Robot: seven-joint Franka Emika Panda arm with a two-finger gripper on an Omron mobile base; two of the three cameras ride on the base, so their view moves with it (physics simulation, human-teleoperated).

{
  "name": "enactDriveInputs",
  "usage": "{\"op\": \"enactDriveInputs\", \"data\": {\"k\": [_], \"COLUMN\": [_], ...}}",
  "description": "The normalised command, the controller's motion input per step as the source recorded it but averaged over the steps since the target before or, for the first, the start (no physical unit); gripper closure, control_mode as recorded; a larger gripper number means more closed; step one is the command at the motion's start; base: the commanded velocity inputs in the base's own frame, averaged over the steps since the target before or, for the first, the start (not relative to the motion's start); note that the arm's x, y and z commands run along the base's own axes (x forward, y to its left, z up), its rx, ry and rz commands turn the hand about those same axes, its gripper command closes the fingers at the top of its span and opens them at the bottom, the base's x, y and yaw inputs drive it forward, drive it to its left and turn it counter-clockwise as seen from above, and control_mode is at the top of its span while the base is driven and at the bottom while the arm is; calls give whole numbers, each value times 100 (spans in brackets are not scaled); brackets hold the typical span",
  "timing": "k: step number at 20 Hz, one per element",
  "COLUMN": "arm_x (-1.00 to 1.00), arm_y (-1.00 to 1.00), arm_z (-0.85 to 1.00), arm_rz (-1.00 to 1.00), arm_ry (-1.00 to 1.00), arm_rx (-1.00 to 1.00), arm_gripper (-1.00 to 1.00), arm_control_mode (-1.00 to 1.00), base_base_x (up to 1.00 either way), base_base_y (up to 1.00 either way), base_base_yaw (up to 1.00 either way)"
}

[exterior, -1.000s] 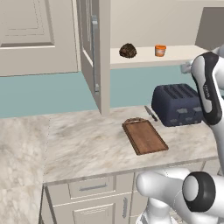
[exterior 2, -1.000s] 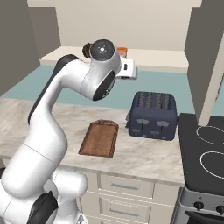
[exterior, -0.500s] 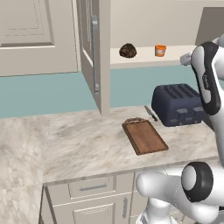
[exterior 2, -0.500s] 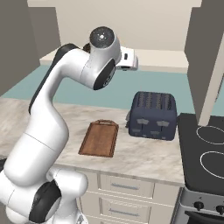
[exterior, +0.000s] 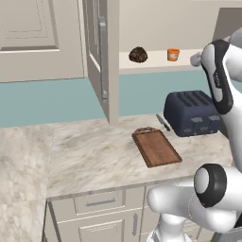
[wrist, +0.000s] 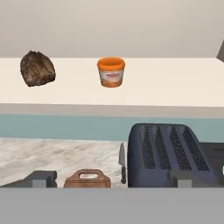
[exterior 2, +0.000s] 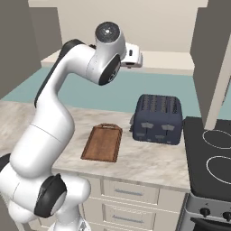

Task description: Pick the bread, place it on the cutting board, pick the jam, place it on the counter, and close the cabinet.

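**Fingers raised to shelf height, bread not yet taken**

Your fingers (wrist: pixel 112 183) sit spread apart and empty in the hand view, their dark tips low at 7 and 5 o'clock. The bread (wrist: pixel 37 68) rests on the cabinet shelf (wrist: pixel 175 83) at 10 o'clock, the jam (wrist: pixel 111 72) just above centre, well apart from it. Below, the cutting board (wrist: pixel 87 178) shows its handle at 6 o'clock, with a knife (wrist: pixel 122 162) and a dark toaster (wrist: pixel 168 155) to the right.

In the left base view, the bread (exterior: pixel 138 55) and jam (exterior: pixel 173 54) stand on the open cabinet's (exterior: pixel 101 56) shelf at 12 to 1 o'clock; the cutting board (exterior: pixel 156 146) lies bare on the counter (exterior: pixel 85 156) near centre.

In the right base view, the arm's hand reaches toward the shelf at 12 o'clock, above the cutting board (exterior 2: pixel 103 142).

Judge the loaf light, stiff and rough-crusted, so unlikely to slip; pinch it across its middle. The jar looks smooth, so grip its sides squarely.

Since half a second ago, the wrist has risen and swung further toward the shelf; nothing else has moved.
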Motion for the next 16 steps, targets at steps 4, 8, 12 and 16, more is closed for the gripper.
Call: {"op": "enactDriveInputs", "data": {"k": [4, 8, 12, 16], "arm_x": [33, 37, 34, 37], "arm_y": [9, 7, 0, 0], "arm_z": [0, 0, 0, 0], "arm_rz": [0, 0, 0, 0], "arm_ry": [0, 0, -1, -1], "arm_rx": [0, 0, 0, 0], "arm_gripper": [-100, -100, -100, -100], "arm_control_mode": [-100, -100, -100, -100], "base_base_x": [0, 0, 0, 0], "base_base_y": [0, 0, 0, 0], "base_base_yaw": [0, 0, 0, 0]}}
